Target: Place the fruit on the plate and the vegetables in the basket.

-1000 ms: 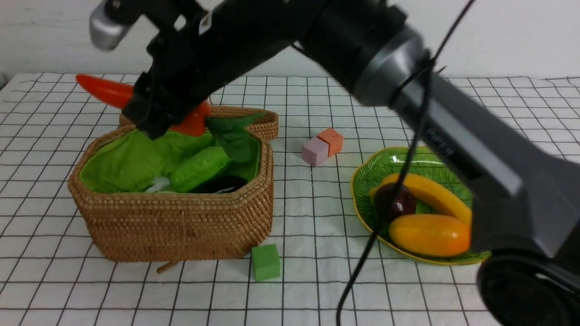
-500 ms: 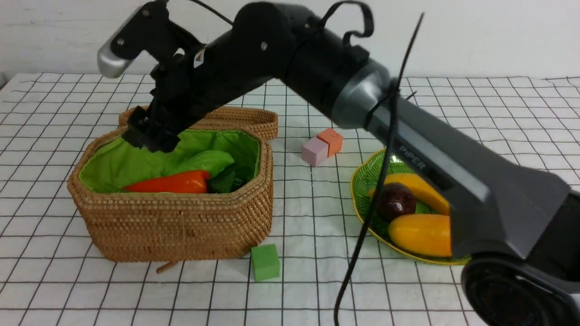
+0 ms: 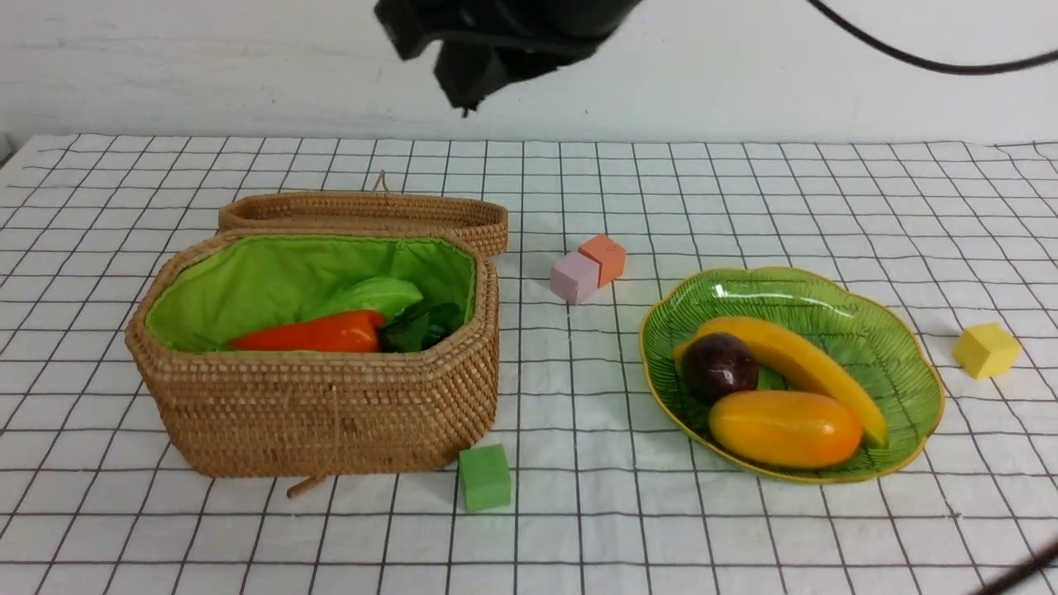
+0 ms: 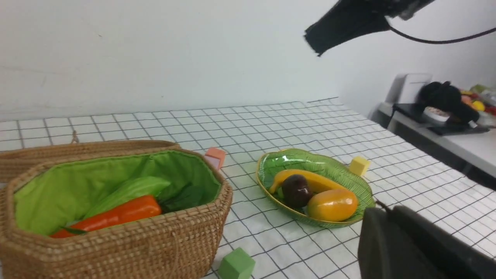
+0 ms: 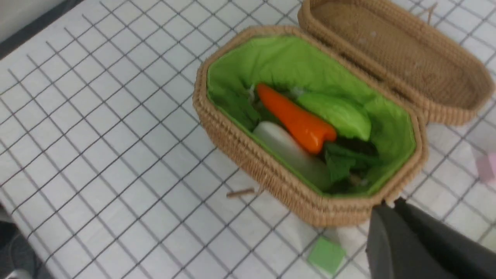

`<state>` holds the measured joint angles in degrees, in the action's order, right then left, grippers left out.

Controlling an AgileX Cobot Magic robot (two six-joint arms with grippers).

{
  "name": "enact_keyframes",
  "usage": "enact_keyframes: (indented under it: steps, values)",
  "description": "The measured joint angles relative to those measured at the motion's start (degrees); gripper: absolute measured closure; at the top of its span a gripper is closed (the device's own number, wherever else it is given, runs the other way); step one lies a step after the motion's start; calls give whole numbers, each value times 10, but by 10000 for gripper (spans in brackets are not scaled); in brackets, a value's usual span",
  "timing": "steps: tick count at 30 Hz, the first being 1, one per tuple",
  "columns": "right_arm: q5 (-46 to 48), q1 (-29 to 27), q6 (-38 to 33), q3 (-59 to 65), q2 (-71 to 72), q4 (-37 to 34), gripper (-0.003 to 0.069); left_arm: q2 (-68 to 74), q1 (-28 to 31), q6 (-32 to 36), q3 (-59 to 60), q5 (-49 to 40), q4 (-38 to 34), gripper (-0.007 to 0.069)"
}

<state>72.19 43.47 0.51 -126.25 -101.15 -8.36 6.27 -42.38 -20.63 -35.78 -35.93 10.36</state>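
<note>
The wicker basket [image 3: 314,413] stands open at the left and holds an orange-red carrot [image 3: 310,333], a light green gourd [image 3: 372,295] and a white radish [image 5: 286,149] with dark leaves. No eggplant can be made out among them. At the right, the green leaf-shaped plate [image 3: 909,364] carries the banana [image 3: 802,355], the mangosteen [image 3: 717,366] and the mango [image 3: 783,427]. My right gripper [image 3: 467,97] hangs high above the table to the right of the basket, shut and empty [image 5: 389,202]. My left gripper [image 4: 378,209] is shut with nothing in it, high above the table.
The basket's woven lid [image 3: 364,213] lies open behind it. A green cube [image 3: 485,477] sits in front of the basket, pink [image 3: 574,277] and orange [image 3: 603,256] cubes between basket and plate, a yellow cube [image 3: 985,349] right of the plate. A cable [image 3: 934,64] crosses overhead.
The carrot, held over the basket a second ago, now lies in it. My right arm has lifted up and away from the basket and its gripper has shut.
</note>
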Motion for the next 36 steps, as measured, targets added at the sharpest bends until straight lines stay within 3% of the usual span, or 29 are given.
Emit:
enact_keyframes:
  steps: [9, 15, 25, 36]
  values:
    - [1, 4, 100, 425, 264, 1, 657, -68, 0, -36, 174, 94, -10, 622]
    - [-9, 4, 129, 575, 351, 0, 655, -68, 0, -39, 222, 105, -10, 616]
    - [-5, 4, 133, 614, 385, 0, 645, -68, 0, -78, 306, 201, -29, 612]
    - [-8, 5, 133, 615, 394, 1, 636, -68, 0, -78, 324, 174, -29, 606]
